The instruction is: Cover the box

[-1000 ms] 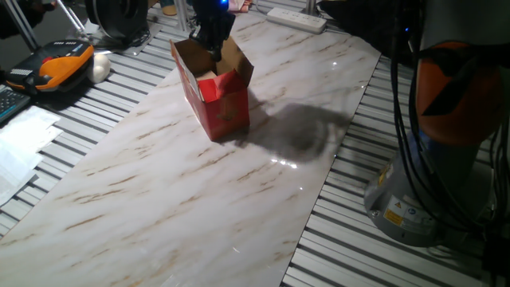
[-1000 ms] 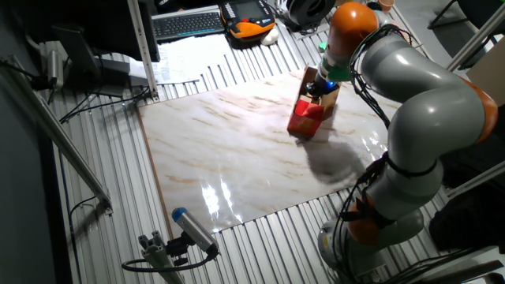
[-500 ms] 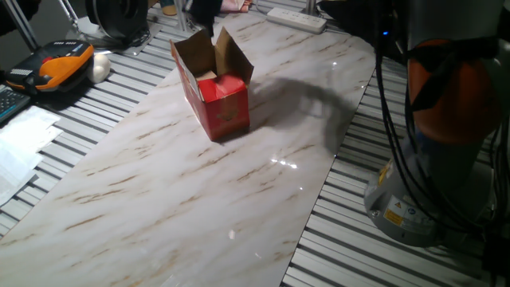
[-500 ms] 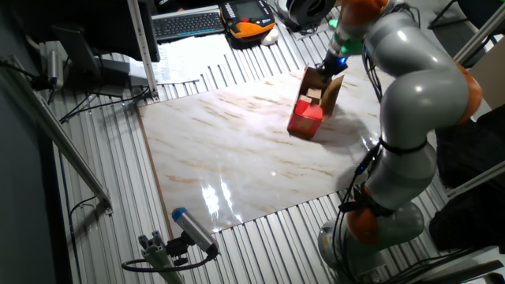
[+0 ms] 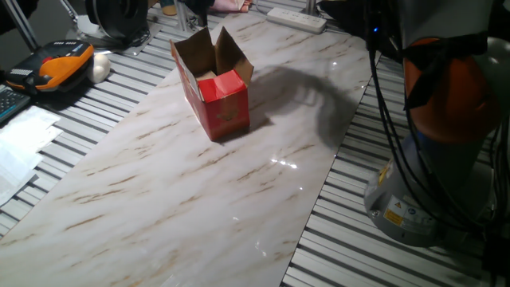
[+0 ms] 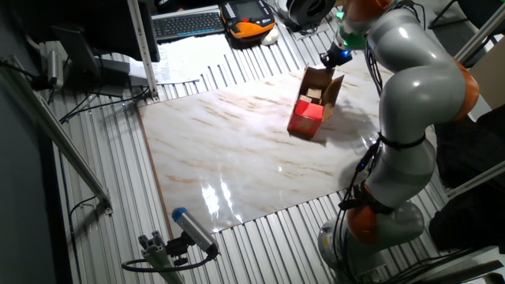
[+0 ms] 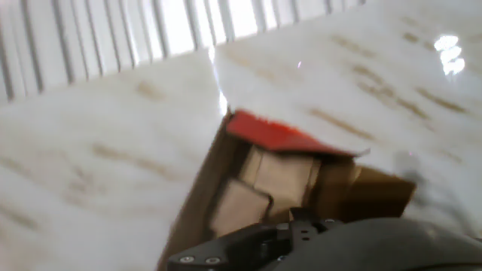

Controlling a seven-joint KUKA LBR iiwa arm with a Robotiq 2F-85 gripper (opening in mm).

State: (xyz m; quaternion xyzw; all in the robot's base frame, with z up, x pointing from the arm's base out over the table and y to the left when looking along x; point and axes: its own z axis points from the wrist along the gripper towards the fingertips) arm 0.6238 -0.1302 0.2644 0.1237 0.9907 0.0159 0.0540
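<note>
- The box [image 5: 217,92] stands on the marble-patterned tabletop [image 5: 199,199], toward the far end of the slab in one fixed view and near the arm's side of it in the other fixed view [image 6: 314,110].
- Its long axis runs across the tabletop; the near short end is red and faces the camera in the first fixed view.
- The top is open: two brown flaps stand upright at the far end, while a red flap at the near end is folded in over the opening.
- The other fixed view shows the grey-and-orange arm [image 6: 410,71] arching over the table, its gripper [image 6: 334,56] hanging just above and behind the raised flaps, apart from them; the first fixed view shows none of the gripper.
- The hand view looks down into the box [image 7: 279,188], blurred: brown inner walls, pale folded flaps inside, and the red flap at the far edge of the opening.
- The fingers are pressed together, though this is hard to see: the hand view shows only a dark part of the hand at the bottom edge, and the other fixed view shows the gripper very small.
- A white power strip [image 5: 296,19] lies beyond the box.
</note>
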